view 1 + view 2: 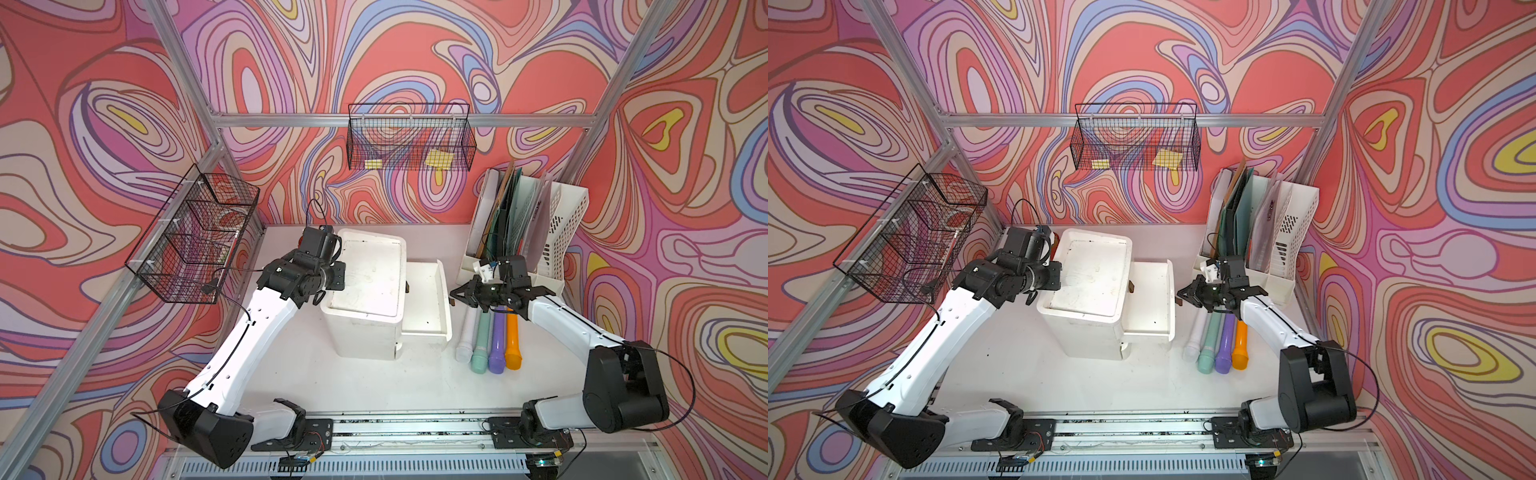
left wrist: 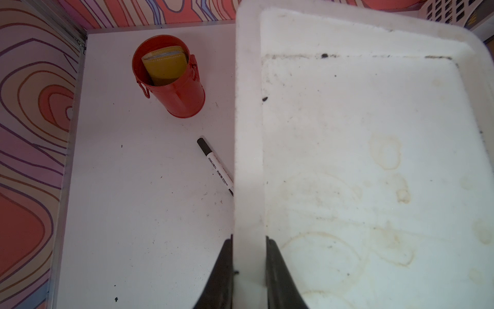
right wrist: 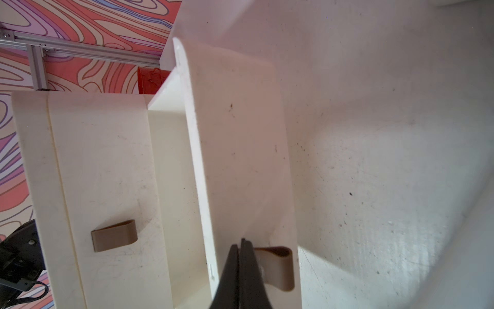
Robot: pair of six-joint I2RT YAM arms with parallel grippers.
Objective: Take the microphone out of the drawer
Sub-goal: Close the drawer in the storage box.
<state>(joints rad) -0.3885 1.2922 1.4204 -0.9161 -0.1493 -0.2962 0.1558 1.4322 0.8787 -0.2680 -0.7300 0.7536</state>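
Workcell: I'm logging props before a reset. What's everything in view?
drawer unit: 1, white, table centre, one drawer pulled out
microphones: 4, white, mint, purple, orange, on table beside the drawer
file rack: 1, white, back right
wire baskets: 2, black, hung back and left
sticky notes: 2, yellow, back basket
cup: 1, red, beside unit
marker: 1, white, black cap, beside unit
left tool: black, clamped on unit's rim
right tool: black, shut at drawer handle

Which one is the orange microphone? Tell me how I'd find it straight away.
Find the white drawer unit in the middle of the table, one drawer pulled out. Beside that drawer four microphones lie in a row; the orange microphone is the end one, farthest from the drawer. The rest are purple, mint green and white.
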